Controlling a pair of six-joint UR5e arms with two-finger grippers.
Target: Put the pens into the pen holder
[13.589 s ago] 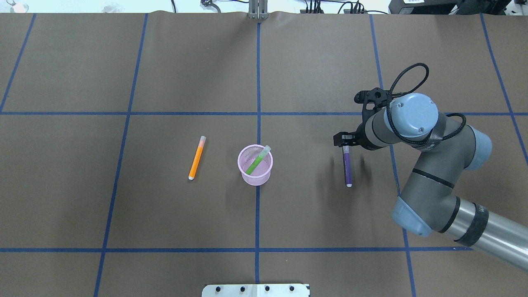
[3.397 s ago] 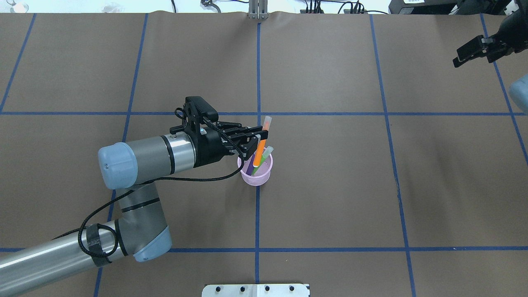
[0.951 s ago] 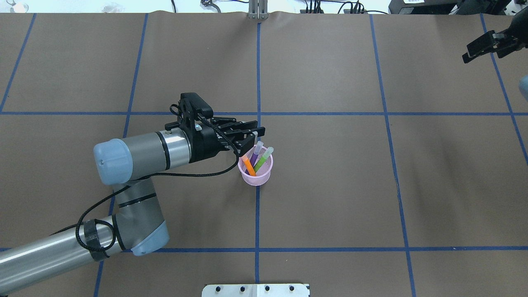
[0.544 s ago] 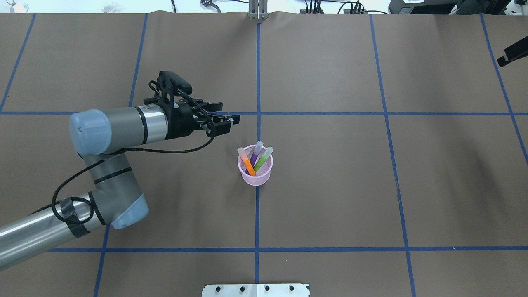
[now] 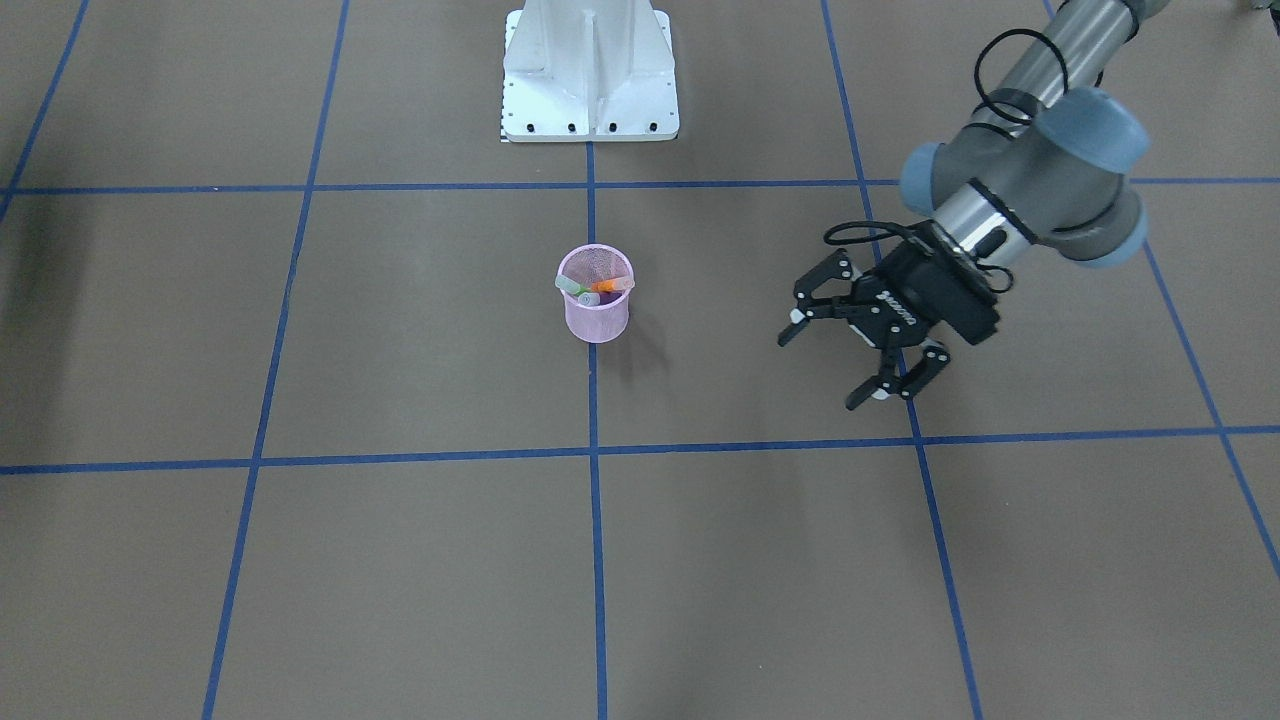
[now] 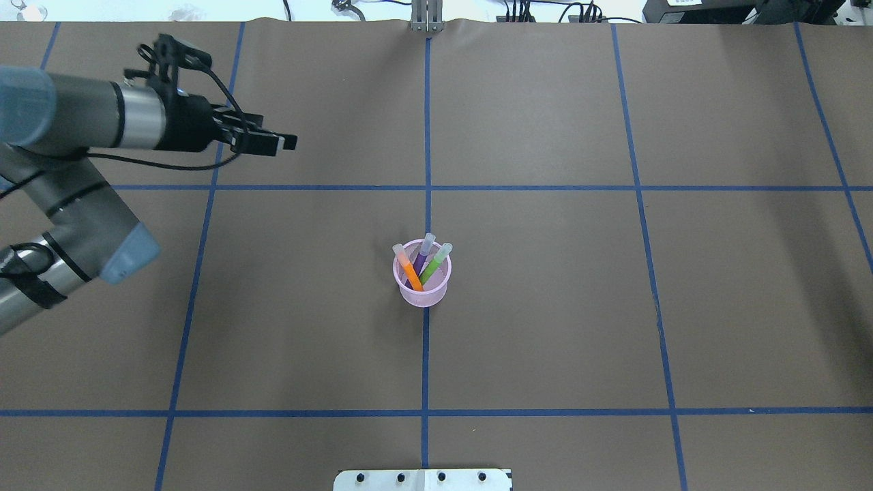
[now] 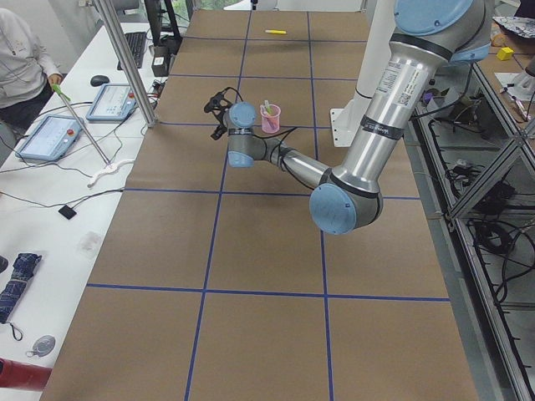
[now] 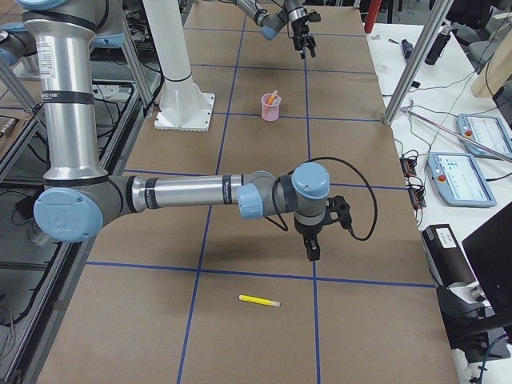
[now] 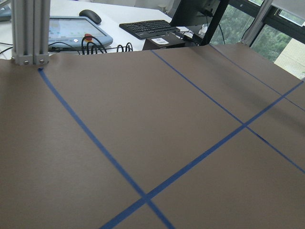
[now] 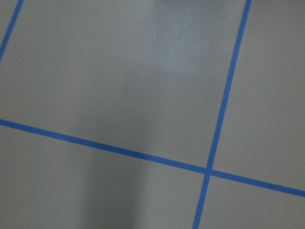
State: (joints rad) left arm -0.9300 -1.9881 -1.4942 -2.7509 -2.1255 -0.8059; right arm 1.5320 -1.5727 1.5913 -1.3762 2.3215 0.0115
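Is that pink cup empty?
No: the cup holds an orange pen, a purple pen and a green pen, caps above its rim.

four pens are counted: orange pen (image 6: 411,276), purple pen (image 6: 421,262), green pen (image 6: 430,271), yellow pen (image 8: 259,301). one pen holder (image 6: 423,298) and two tools, left tool (image 5: 818,372) and right tool (image 8: 311,251), are counted.

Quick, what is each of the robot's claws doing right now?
Left gripper: open, holding nothing.
Right gripper: open, holding nothing.
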